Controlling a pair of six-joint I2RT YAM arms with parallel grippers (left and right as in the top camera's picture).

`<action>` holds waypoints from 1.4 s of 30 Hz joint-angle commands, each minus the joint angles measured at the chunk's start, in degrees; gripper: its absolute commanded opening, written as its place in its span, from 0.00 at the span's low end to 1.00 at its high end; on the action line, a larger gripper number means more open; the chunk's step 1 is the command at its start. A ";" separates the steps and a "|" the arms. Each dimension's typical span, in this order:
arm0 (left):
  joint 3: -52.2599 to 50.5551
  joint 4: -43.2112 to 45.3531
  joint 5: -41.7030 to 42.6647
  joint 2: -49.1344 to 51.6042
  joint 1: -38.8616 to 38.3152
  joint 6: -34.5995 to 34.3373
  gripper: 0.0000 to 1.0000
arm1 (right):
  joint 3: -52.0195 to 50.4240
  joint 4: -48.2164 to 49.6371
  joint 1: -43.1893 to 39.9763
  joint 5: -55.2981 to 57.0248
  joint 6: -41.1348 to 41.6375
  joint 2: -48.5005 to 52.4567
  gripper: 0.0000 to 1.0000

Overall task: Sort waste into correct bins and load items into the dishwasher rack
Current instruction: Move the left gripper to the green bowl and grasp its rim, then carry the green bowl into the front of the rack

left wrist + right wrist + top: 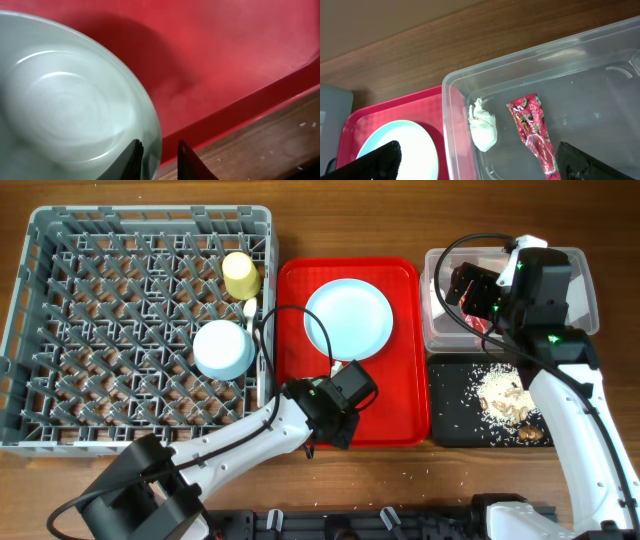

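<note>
Between left gripper tips lies dish (rim only)

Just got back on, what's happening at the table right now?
The left tool straddles the rim of the small pale green dish on the red tray; a firm grip isn't clear. The right tool hangs open over the clear tub, where the wrapper and tissue lie. A cup and bowl sit in the rack.

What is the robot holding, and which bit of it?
The left fingers straddle the small pale green dish at its rim; whether they pinch it yet cannot be told. The right fingers are open, holding nothing.
</note>
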 commanded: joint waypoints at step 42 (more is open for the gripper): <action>22.69 -17.05 27.21 -13.88 14.60 3.93 0.04 | 0.22 0.11 0.33 -0.70 -0.76 0.52 1.00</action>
